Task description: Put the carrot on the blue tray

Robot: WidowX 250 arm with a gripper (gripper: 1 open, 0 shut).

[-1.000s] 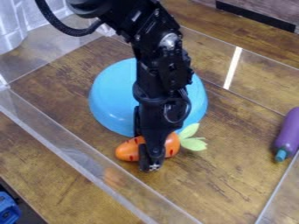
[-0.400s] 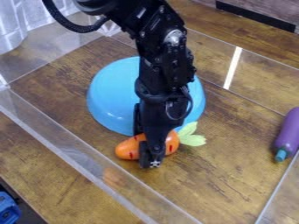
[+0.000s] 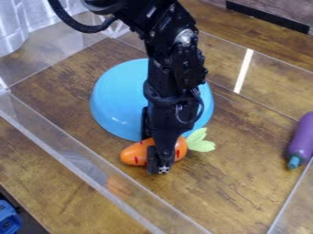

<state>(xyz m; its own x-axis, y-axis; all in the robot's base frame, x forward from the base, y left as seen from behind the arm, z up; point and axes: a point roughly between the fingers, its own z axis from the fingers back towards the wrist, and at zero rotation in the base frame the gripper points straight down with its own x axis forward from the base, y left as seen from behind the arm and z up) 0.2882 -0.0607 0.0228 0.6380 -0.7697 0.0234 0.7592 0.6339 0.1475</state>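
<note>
On a wooden tabletop (image 3: 86,110) walled by clear plastic panels (image 3: 73,155), we see the black gripper (image 3: 159,164) pressed down over the small orange toy carrot (image 3: 134,154). The carrot lies just beside the round light-blue plastic tray (image 3: 123,96). We cannot tell how far the jaws stand apart.

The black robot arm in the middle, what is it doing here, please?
The black robot arm's gripper is down on a small orange toy carrot with light green leaves. The carrot lies on the wooden table, just in front of a large round light-blue plastic tray, not on it yet. The fingers seem to stand around the carrot, but whether they are closed on it cannot be told. A purple eggplant-like toy lies apart at the right edge.
</note>
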